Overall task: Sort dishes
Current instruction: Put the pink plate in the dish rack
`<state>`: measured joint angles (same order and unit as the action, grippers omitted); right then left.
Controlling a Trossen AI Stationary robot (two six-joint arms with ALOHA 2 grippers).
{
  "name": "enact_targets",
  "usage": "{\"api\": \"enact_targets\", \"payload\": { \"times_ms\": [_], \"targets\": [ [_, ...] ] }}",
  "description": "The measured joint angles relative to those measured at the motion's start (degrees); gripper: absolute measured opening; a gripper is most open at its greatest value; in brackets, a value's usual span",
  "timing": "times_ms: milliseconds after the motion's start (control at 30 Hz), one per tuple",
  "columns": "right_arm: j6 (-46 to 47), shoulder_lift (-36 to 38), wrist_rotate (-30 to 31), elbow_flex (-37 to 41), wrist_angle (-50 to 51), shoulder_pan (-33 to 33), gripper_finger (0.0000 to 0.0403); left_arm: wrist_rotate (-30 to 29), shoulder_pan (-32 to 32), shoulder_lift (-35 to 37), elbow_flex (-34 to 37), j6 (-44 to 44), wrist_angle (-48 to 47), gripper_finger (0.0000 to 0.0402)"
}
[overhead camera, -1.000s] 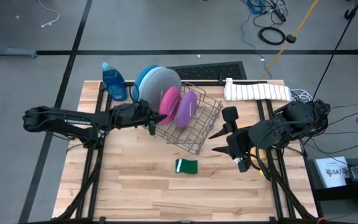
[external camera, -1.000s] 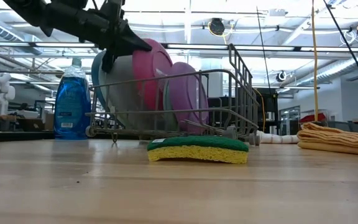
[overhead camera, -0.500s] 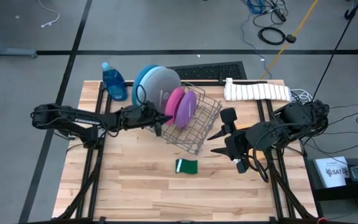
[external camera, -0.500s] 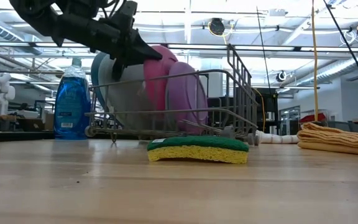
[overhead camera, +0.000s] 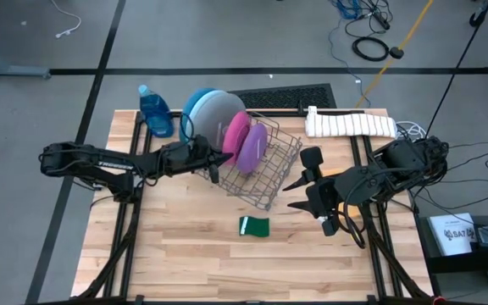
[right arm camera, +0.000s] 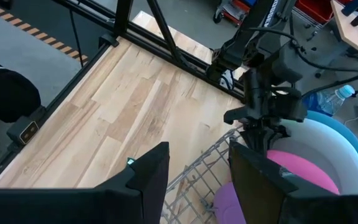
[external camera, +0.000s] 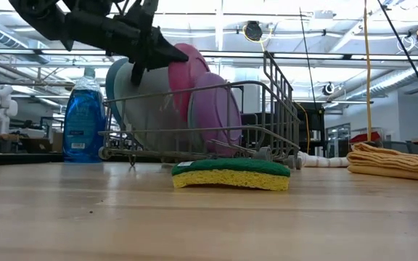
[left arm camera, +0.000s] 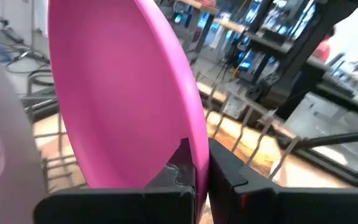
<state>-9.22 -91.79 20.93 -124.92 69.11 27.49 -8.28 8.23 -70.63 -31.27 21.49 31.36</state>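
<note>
Compared with half a second ago, the left arm sits slightly farther back toward the surface's left side, and the pink plate (overhead camera: 233, 136) stands more upright in the grey wire rack (overhead camera: 269, 174) than it did. The left claw (overhead camera: 218, 166) is clamped narrow on the pink plate's rim; in the left wrist view its two dark fingers (left arm camera: 219, 174) pinch the thin glossy edge between them. The pink plate is a smooth round plastic disc, standing on edge between the large pale-blue plate (overhead camera: 219, 111) and the smaller purple plate (overhead camera: 252, 146). A deep-blue plate (overhead camera: 191, 108) shows as a crescent behind the pale-blue one. All four stand in the rack at the rear middle of the pale wood-plank surface (overhead camera: 185, 246). The right claw (overhead camera: 312, 182) hovers just right of the rack, its fingers partly open and holding nothing. A green and yellow sponge (external camera: 231, 174) lies flat in front of the rack, apart from it. A blue dish-soap bottle (overhead camera: 155, 111) stands at the rear left, and a folded cream towel (overhead camera: 350, 124) lies at the rear right
</note>
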Motion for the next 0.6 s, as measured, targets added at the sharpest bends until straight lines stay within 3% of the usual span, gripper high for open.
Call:
{"api": "enact_targets", "payload": {
  "times_ms": [167,600],
  "targets": [
    [-0.32,0.0,0.0,0.0,-0.11,0.0,0.016,-3.11,-0.06,0.0,-0.02,-0.88,-5.89,0.0009],
    [-0.41,-0.19,0.02,0.0,-0.69,0.0,0.016,-4.19,-0.02,-0.6,-0.02,-1.26,-6.95,0.0012]
  ]
}}
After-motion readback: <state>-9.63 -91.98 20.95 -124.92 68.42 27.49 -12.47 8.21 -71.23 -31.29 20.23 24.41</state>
